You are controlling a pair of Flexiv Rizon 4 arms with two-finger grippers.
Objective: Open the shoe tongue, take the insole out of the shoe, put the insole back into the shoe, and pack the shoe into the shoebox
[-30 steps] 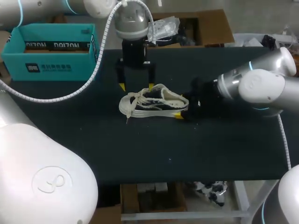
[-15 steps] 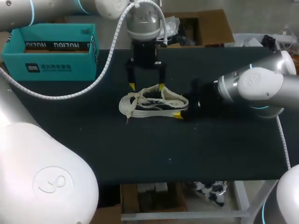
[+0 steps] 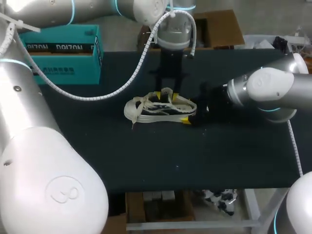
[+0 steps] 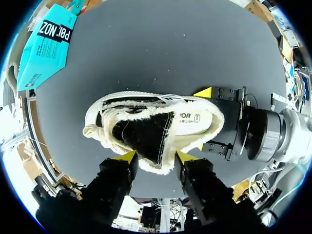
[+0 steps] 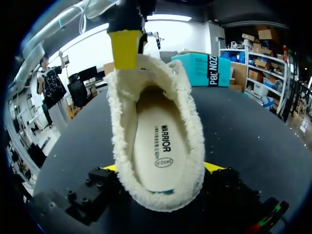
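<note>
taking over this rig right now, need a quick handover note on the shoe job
Grippers: the left gripper is over the shoe at the tongue; whether it grips cannot be told. The right gripper is shut on the shoe's heel.
Things: the shoe stands upright in the middle of the table, with the insole inside it. The shoebox is at the table's far left corner, open, apart from the shoe.
Done: no step finished.
Left: open the tongue, take the insole out, put it back, pack the shoe into the shoebox.
</note>
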